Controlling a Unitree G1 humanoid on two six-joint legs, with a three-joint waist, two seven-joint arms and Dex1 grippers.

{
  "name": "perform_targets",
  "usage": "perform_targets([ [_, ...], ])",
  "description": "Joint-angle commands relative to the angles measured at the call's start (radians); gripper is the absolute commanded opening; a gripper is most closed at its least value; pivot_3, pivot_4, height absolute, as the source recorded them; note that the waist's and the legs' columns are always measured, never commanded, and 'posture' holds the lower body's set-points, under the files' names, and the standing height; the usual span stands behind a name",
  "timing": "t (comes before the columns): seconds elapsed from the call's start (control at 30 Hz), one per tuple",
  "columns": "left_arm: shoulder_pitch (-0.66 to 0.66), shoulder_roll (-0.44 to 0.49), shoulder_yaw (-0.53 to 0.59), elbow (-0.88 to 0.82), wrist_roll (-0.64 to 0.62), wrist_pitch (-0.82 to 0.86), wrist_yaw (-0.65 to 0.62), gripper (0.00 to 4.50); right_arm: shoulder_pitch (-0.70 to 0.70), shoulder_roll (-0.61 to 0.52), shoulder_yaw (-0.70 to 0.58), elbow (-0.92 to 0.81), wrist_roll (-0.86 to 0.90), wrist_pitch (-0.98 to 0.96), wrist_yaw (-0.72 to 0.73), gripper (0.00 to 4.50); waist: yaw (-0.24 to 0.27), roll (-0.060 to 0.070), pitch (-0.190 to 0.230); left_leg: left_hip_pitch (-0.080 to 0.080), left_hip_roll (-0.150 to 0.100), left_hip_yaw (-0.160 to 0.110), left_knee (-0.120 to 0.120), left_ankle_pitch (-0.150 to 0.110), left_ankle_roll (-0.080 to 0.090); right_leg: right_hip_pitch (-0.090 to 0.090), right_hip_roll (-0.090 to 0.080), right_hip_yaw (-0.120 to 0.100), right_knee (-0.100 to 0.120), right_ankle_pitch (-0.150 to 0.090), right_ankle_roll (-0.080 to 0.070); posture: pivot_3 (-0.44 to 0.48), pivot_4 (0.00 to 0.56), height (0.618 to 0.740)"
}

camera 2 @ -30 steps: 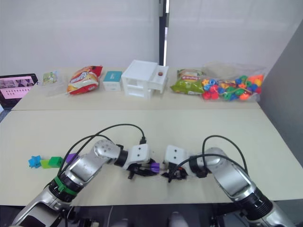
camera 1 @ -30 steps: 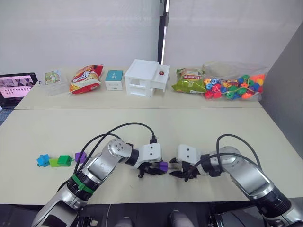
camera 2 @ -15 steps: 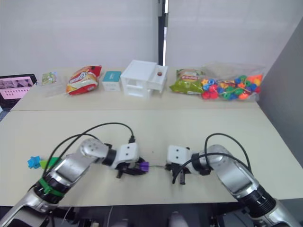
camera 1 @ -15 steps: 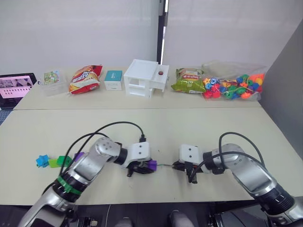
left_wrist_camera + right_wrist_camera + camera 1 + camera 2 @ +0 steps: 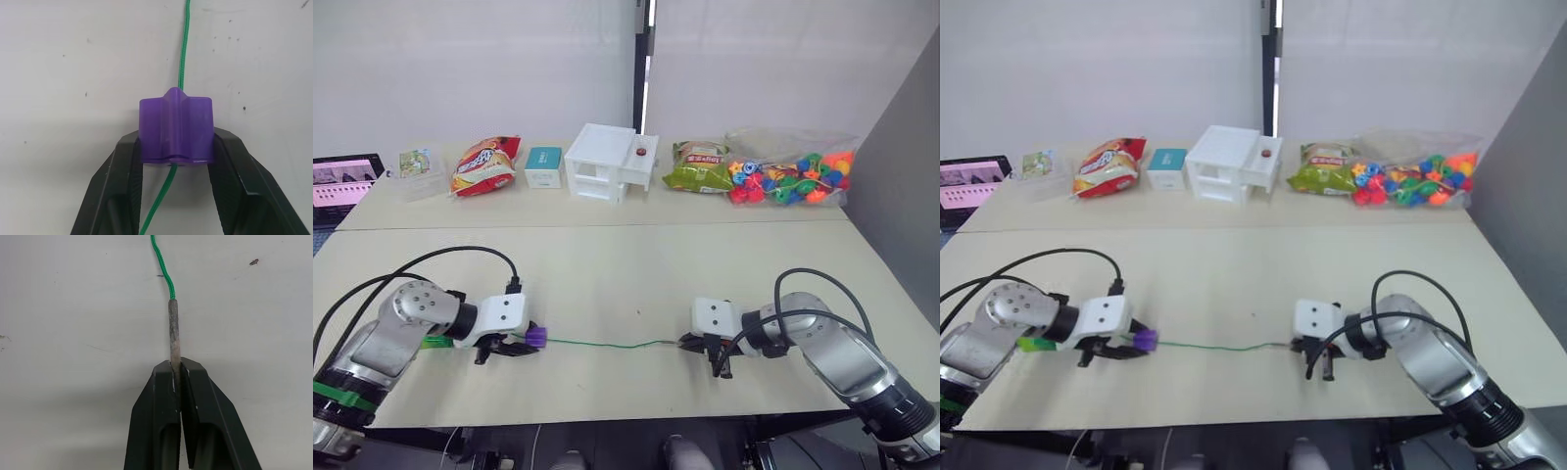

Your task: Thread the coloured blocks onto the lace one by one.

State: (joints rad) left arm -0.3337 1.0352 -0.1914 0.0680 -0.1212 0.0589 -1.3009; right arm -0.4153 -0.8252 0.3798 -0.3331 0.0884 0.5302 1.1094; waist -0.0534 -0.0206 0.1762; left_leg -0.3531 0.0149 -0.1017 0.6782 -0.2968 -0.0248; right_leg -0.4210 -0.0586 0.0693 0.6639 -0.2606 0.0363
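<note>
A purple block (image 5: 176, 128) is threaded on the green lace (image 5: 185, 49), and my left gripper (image 5: 529, 342) is shut on it near the table's front left. From there the lace (image 5: 607, 345) runs nearly straight across the table to my right gripper (image 5: 689, 344). That gripper (image 5: 176, 366) is shut on the lace's stiff pale tip (image 5: 173, 328). A light green block (image 5: 1030, 344) peeks out behind my left wrist; other blocks are hidden by the arm.
Along the far table stand a tablet (image 5: 340, 176), snack bags (image 5: 487, 164), a teal box (image 5: 544, 165), a white drawer box (image 5: 610, 162), a green snack bag (image 5: 697, 167) and a clear bag of bright beads (image 5: 790, 180).
My left gripper has slid the purple block far to the left along the lace. The lace now lies stretched out between the two grippers. The right gripper has stayed nearly in place.
</note>
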Motion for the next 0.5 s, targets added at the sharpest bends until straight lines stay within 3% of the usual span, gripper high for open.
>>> perform_targets([
  [0.03, 0.011, 0.032, -0.006, 0.114, 0.095, -0.069, 0.018, 1.37, -0.015, 0.016, -0.005, -0.027, -0.002, -0.002, -0.004, 0.0, -0.001, 0.001, 0.0, 0.0, 0.0, 0.0, 0.0, 0.0, 0.0, 0.0, 0.0, 0.0, 0.0, 0.0, 0.0, 0.0, 0.15, 0.74],
  [0.1, -0.007, 0.016, -0.005, 0.129, 0.094, -0.092, 0.025, 1.37, -0.018, 0.025, -0.001, -0.033, -0.003, 0.005, -0.005, 0.0, 0.0, 0.001, -0.001, 0.0, 0.0, 0.0, 0.0, 0.0, 0.0, 0.0, 0.0, 0.0, 0.0, 0.0, 0.0, 0.0, 0.15, 0.74],
  [0.17, -0.019, 0.002, 0.001, 0.129, 0.082, -0.101, 0.025, 2.43, -0.02, 0.032, 0.001, -0.037, -0.003, 0.013, -0.005, 0.0, 0.002, 0.002, -0.001, 0.0, 0.0, 0.0, 0.0, 0.0, 0.0, 0.0, 0.0, 0.0, 0.0, 0.0, 0.0, 0.0, 0.15, 0.74],
  [0.37, -0.048, 0.021, 0.008, 0.114, 0.075, -0.086, -0.017, 4.4, -0.018, 0.035, 0.0, -0.074, 0.015, 0.049, 0.01, 0.0, 0.001, 0.002, -0.001, 0.0, 0.0, 0.0, 0.0, 0.0, 0.0, 0.0, 0.0, 0.0, 0.001, 0.0, 0.0, 0.0, 0.15, 0.74],
  [0.5, -0.095, 0.072, 0.011, 0.037, 0.052, 0.023, -0.107, 4.45, -0.024, 0.047, 0.008, -0.087, 0.017, 0.074, 0.004, 0.0, -0.001, 0.001, 0.0, -0.001, 0.0, 0.0, 0.0, 0.0, 0.0, -0.001, 0.0, 0.0, 0.001, 0.0, 0.0, 0.0, 0.15, 0.74],
])
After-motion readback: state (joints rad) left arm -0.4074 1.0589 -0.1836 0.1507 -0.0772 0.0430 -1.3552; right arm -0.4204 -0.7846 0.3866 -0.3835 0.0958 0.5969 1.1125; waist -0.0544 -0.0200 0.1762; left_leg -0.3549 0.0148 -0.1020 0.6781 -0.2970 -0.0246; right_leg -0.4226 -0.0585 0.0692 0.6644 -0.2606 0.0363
